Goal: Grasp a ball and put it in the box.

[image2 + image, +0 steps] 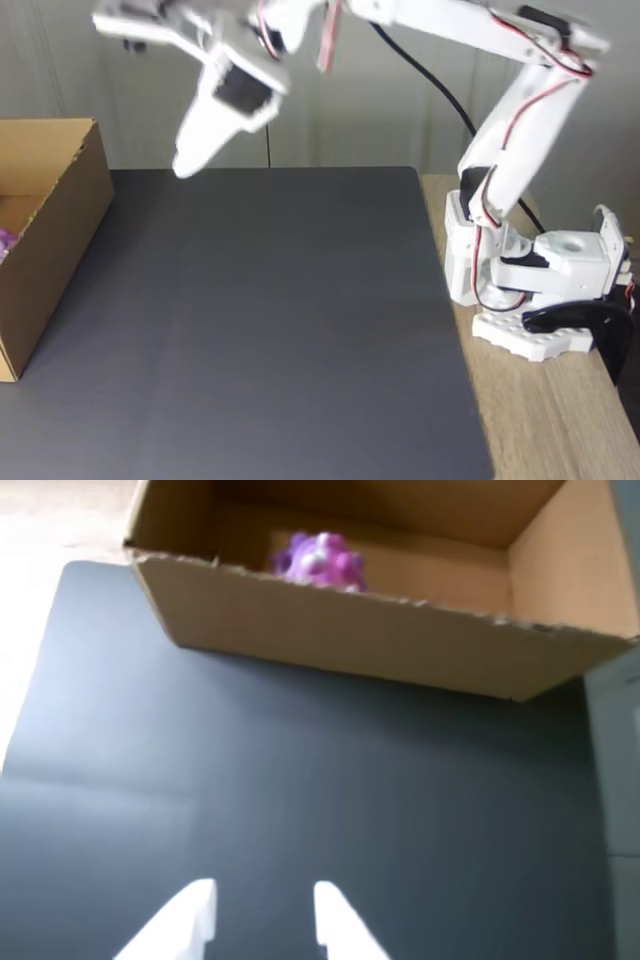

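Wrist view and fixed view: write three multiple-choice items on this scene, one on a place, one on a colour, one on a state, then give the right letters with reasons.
1. Where is the bumpy purple, pink and white soft ball?
A. On the dark mat
B. Inside the brown corrugated cardboard box
C. Between the fingers of the hand

2. What colour is the flat mat under the arm?
A. Dark grey
B. Red
C. Yellow

3. What state is the white two-finger hand in?
A. Shut on the ball
B. Shut on the box's rim
C. Open and empty

Answers:
1. B, since the wrist view shows the ball behind the box's near wall, down on its floor.
2. A, since both views show a dark grey surface.
3. C, since the wrist view shows a gap between the fingers with just mat behind it.
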Robot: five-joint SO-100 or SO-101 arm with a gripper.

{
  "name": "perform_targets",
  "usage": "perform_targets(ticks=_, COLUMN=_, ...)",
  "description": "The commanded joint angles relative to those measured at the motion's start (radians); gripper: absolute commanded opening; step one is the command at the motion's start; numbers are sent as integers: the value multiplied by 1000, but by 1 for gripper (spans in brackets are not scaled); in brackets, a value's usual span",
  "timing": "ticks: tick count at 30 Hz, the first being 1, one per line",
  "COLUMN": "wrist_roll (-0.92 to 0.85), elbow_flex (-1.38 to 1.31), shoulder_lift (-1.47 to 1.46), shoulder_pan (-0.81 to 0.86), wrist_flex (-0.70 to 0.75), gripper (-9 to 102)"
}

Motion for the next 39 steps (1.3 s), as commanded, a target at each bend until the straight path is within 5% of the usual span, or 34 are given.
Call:
perform_targets(ticks=1, wrist_roll=-3, elbow_flex=149, shoulder_lift=109, shoulder_pan=-23, wrist_flex=-106, gripper=13)
perform_targets(ticks=11, wrist_roll=-52, elbow_flex=693, shoulder_lift=396, shoulder_pan=-54, wrist_flex=-476, gripper=13)
perform_targets(ticks=39, wrist_roll=-114, elbow_flex=1269, shoulder_lift=902, shoulder_pan=98, wrist_flex=-495, gripper=14)
